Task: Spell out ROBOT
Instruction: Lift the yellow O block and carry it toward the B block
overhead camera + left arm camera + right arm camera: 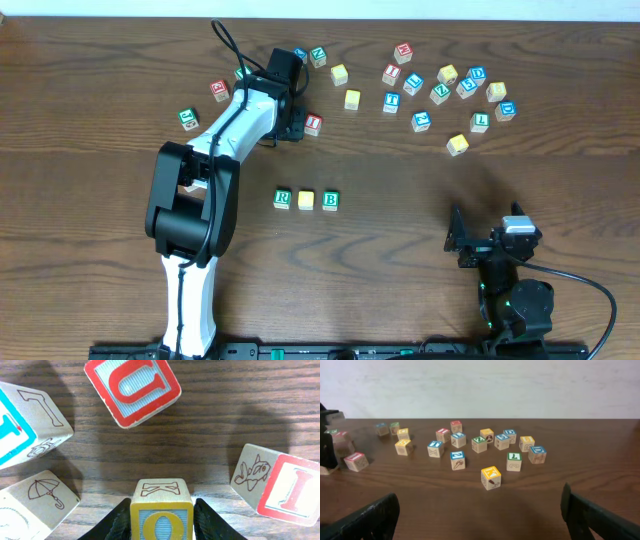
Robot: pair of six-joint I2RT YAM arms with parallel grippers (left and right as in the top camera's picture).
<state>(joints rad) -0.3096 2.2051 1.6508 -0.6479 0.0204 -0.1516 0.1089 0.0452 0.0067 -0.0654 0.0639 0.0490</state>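
The yellow O cube (161, 517) was cut off by the bottom edge of the left wrist view. Overhead it was hidden under the left tool (161, 505), whose fingers (120, 522) pressed against both its sides on the counter (210, 430). Its yellow-framed O face pointed at the wrist camera, with an outlined K on the face above. The R cube (282, 199), plain yellow cube (306, 200) and B cube (330, 200) lay mid-counter in a left-to-right row, just beside one another. The right tool (480, 510) stood wide open and empty.
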